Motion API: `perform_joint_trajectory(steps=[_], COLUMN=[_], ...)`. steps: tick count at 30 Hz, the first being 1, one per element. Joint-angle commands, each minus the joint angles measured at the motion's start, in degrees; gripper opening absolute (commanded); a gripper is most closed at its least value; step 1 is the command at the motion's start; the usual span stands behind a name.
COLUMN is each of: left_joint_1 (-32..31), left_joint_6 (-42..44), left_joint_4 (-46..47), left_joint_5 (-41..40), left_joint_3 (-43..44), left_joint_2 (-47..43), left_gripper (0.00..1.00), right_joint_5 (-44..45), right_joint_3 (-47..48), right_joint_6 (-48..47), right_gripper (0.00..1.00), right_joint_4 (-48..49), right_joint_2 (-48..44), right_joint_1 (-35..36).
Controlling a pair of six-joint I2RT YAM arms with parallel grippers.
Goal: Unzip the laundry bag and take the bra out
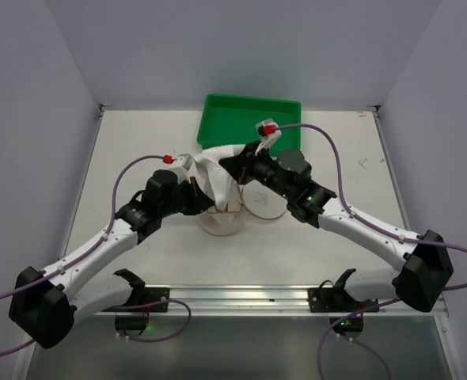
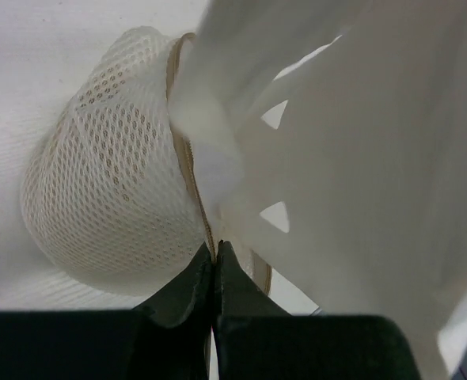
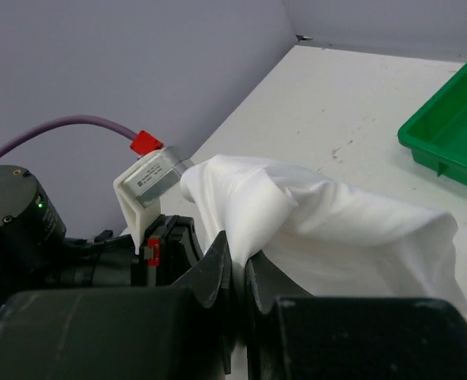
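Our left claw (image 2: 215,252) has its two dark fingers pressed together on the edge of the laundry bag (image 2: 107,198), gripping it where the tan zipper band (image 2: 187,170) runs down between the tips. It sits in front of the green tray (image 1: 249,98), on the side toward the arm bases. Our right claw (image 3: 237,253) is also closed, pinching a fold of the bra (image 3: 336,229), and it hangs closer to the tray's front rim than the left claw does.

We see the pale table (image 1: 138,134) carrying everything, with the tray at its far middle.

The bag lies on the table just in front of the tray. Its cream mesh bulges in a dome, and from above its stiff rims show as two circles side by side. We cannot make out the zipper pull.

The bra is a white cloth with small triangular gaps. It is stretched up above the bag between the two claws, with its top edge near the tray's front rim. We cannot tell whether it touches the rim.

Further from the tray than the pinched fold, the left arm's white camera housing (image 3: 148,180) carries a red plug (image 3: 146,142) on a purple cable (image 3: 51,131).
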Motion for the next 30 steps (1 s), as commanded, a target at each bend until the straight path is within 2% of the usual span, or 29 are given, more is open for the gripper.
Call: perform_joint_trajectory(steps=[1,3,8,12,16,17,20,30], left_joint_1=[0.2,0.3,0.7,0.9,1.0,1.0,1.0,1.1], left_joint_6=[-1.7,-2.1,-2.3,-1.5,-1.0,-1.0,-1.0,0.0], left_joint_4=[-0.1,-2.0,-2.8,-4.1,-5.0,-5.3,-6.3,-9.0], left_joint_5=[-3.2,-6.3,-8.2,-9.6,-9.4,-9.4,-9.7,-9.4], left_joint_3=[-1.4,-1.6,-2.2,-2.2,-2.0,-2.0,-2.0,-2.0], left_joint_2=[0.7,1.4,2.7,2.3,1.7,1.5,0.7,-0.7], left_gripper=[0.0,0.0,0.0,0.0,0.0,0.0,0.0,0.0], right_joint_5=[0.0,2.4,6.6,4.4,-1.3,-5.1,-7.6,-6.3], right_joint_3=[6.4,9.0,17.6,23.5,30.3,31.5,36.2,51.3], right_joint_6=[-2.5,-6.6,-12.5,-15.5,-19.5,-20.2,-22.0,-27.4], right_gripper=[0.0,0.0,0.0,0.0,0.0,0.0,0.0,0.0], right_joint_4=[2.3,-1.5,-8.2,-12.0,-13.7,-14.1,-15.5,-24.2], right_joint_2=[-1.8,-2.3,-0.8,3.3,13.0,14.8,22.4,46.0], right_joint_1=[-0.2,-0.7,-5.4,-11.0,-18.3,-19.5,-23.2,-28.0])
